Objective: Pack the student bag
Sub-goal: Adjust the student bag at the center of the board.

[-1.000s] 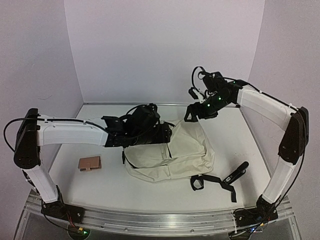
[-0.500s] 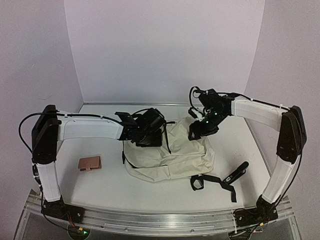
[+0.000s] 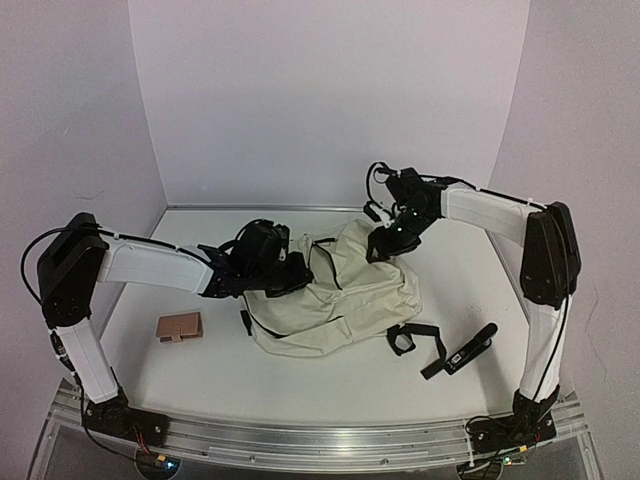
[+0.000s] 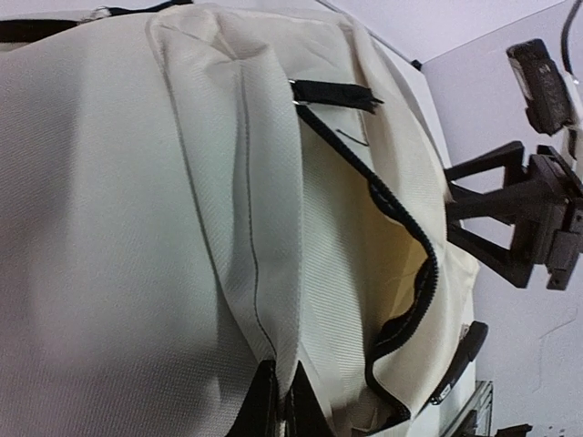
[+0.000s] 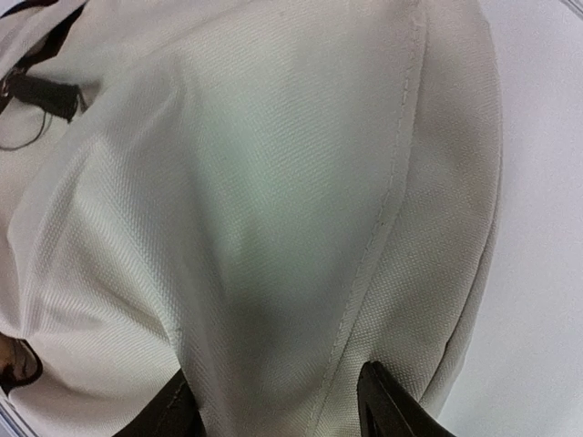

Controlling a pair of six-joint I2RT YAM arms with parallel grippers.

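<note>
Two items unpacked, brown pouch (image 3: pixel 180 327) and black stapler (image 3: pixel 472 347); left gripper (image 4: pixel 279 405) pinches the student bag (image 3: pixel 345 300), right gripper (image 5: pixel 278 401) straddles it, jaws apart.

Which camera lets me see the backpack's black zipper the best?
Left wrist view: the student bag's zipper is close up and gaping open. The top external view shows only a thin dark line; the right wrist view, almost only plain fabric.
</note>
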